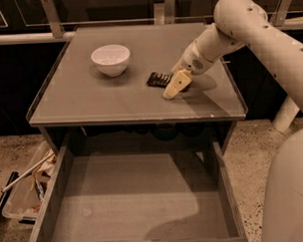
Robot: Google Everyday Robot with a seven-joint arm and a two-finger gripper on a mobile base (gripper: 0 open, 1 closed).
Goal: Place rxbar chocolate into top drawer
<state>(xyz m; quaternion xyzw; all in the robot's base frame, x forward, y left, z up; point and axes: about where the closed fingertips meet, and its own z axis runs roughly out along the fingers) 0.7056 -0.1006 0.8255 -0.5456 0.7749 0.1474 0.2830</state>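
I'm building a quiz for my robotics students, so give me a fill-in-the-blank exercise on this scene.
The rxbar chocolate lies on the grey ___.
The top drawer below stands ___.
In the picture, the white bowl sits ___ of the bar.
The gripper hangs right beside the ___, away from the bowl.
Missing words: tabletop; open; left; rxbar chocolate.

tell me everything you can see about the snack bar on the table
The snack bar is small, flat and rectangular, in a dark glossy wrapper with pale markings. It lies flat on the grey tabletop, right of the white bowl and apart from it, not yet in the open drawer below. The gripper is down at its right end and hides that end; whether it touches the bar cannot be told.
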